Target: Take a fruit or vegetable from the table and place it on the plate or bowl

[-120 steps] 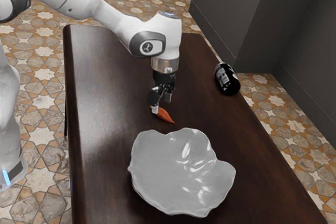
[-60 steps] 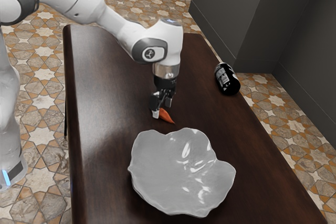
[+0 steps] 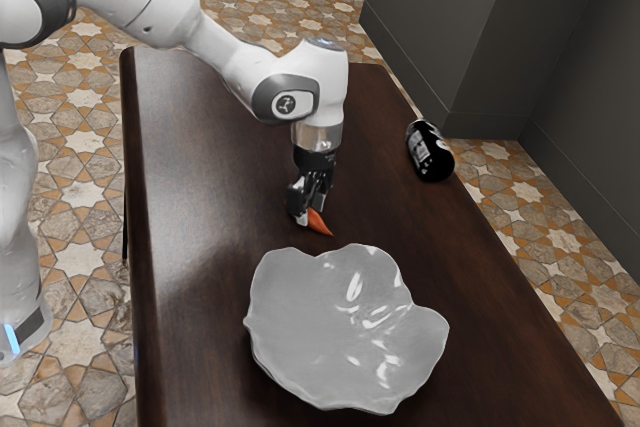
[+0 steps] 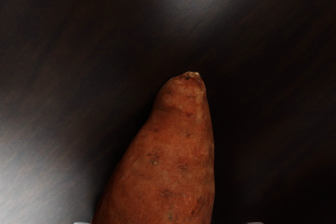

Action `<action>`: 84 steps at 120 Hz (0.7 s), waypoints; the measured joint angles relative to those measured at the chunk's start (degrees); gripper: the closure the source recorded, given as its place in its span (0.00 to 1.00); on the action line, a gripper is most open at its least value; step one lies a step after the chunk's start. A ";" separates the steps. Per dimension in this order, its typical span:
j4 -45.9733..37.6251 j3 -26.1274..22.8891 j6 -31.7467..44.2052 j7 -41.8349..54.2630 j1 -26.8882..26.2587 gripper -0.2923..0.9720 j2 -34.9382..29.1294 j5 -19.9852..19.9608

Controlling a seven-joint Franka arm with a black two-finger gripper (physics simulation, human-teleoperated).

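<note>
- Dark wooden table [image 3: 200, 247] on a patterned tile floor [image 3: 70, 247] carries everything.
- Nearest the camera sits the wavy grey plate [image 3: 345, 332], with nothing on it.
- Just behind its rim lies the sweet potato [image 3: 320, 223] on the wood, its long axis slanting so the tapered tip aims at the plate.
- Directly over its thick end stands the gripper [image 3: 308, 209], pointing straight down; I cannot tell whether it has a hold.
- Judged next: lift, then a short carry along that axis.
- Farthest, well apart, lies a black bottle [image 3: 430, 150].
</note>
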 joint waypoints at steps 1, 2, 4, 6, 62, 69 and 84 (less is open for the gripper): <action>0.00 0.00 0.00 0.00 0.00 0.48 0.03 -0.01; 0.00 0.00 0.01 0.00 0.00 0.48 0.06 -0.01; 0.00 0.00 0.02 0.01 0.00 0.49 0.10 -0.04; 0.00 0.00 0.02 0.01 0.00 0.49 0.16 -0.13; 0.12 0.10 -0.67 2.10 0.01 0.58 0.69 -2.36; 0.11 0.14 -0.90 2.40 0.05 0.63 0.27 -2.37; 0.04 0.23 -1.10 2.62 0.04 0.67 -0.44 -1.95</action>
